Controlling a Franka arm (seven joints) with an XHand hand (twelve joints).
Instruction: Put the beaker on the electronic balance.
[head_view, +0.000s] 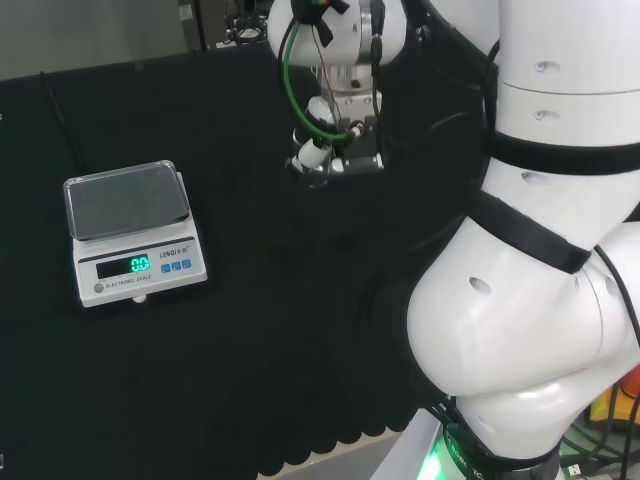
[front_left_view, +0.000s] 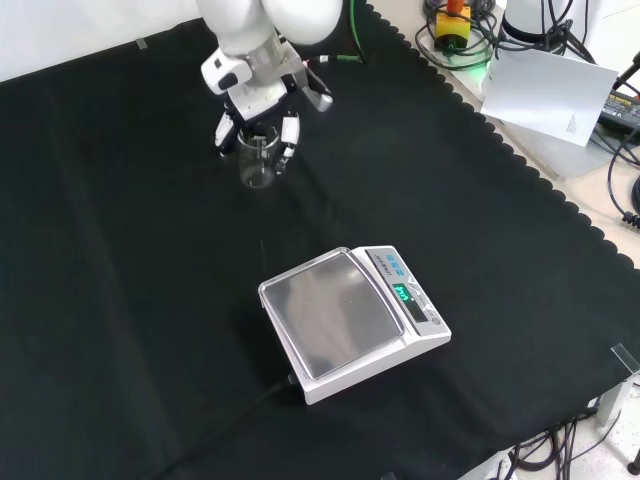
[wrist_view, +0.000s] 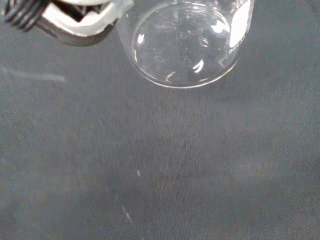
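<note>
My robot hand (front_left_view: 258, 118) curled around a clear glass beaker (front_left_view: 256, 158) above the black-clothed table (front_left_view: 120, 300)

Front view: I see the fingers (front_left_view: 288, 135) wrapping the beaker's upper wall, well apart from the electronic balance (front_left_view: 335, 315) nearer the camera. The beaker looks empty, so I judge it light, rigid, slippery and breakable; holding its sides below the rim seems safest
</note>
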